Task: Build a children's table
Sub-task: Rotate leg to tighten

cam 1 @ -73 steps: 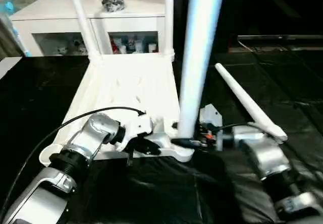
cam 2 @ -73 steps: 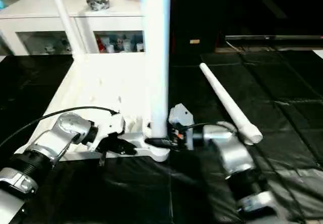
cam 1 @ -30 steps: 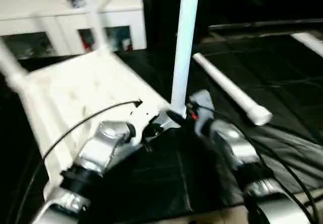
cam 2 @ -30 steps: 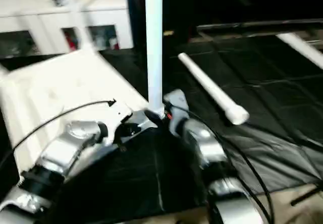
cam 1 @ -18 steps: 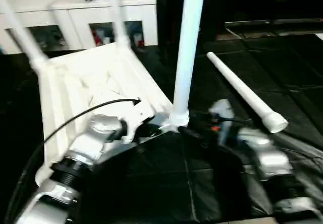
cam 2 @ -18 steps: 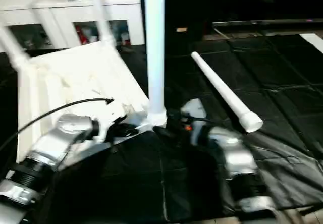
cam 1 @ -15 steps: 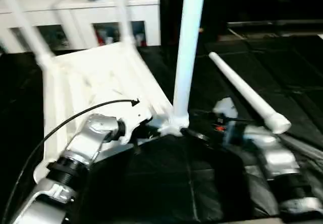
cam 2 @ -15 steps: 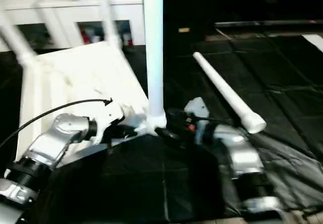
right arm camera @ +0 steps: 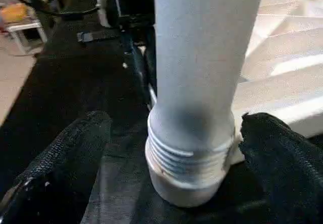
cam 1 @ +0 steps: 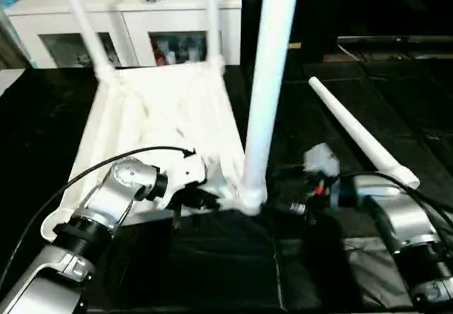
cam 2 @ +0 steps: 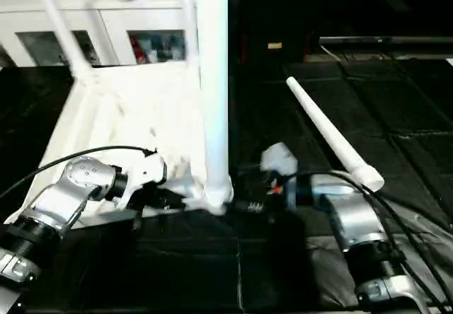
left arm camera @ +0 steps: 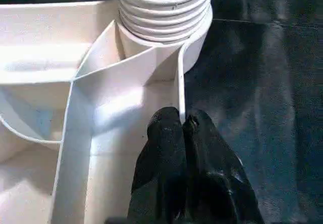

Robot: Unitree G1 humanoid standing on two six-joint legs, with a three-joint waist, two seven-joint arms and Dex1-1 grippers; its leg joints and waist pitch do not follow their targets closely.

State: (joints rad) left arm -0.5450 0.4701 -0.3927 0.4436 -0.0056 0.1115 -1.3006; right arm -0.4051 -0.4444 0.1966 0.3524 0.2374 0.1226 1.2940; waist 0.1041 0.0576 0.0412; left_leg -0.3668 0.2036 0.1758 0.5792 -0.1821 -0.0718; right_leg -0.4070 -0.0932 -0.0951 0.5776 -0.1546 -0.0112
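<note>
The children's table top (cam 1: 163,123) lies upside down on the black mat, ribs up. Two legs (cam 1: 81,24) (cam 1: 211,17) stand in its far corners. A third leg (cam 1: 265,102) stands upright in the near right corner socket (cam 1: 249,199), its threaded base (right arm camera: 189,153) showing. One loose leg (cam 1: 357,134) lies on the mat to the right. My left gripper (left arm camera: 182,120) is shut on the top's thin rim beside that socket. My right gripper (right arm camera: 176,133) is open, a finger (right arm camera: 55,153) on each side of the leg's base without touching it.
A white cabinet (cam 1: 127,3) with glass doors and small figures stands behind the table top. Black mat (cam 1: 212,271) covers the floor around the work. A black cable (cam 1: 106,169) arcs over my left forearm.
The head view has swung, so the table top now looks squarer to me. My right gripper has opened wider at the leg's base. The left gripper keeps its hold on the rim.
</note>
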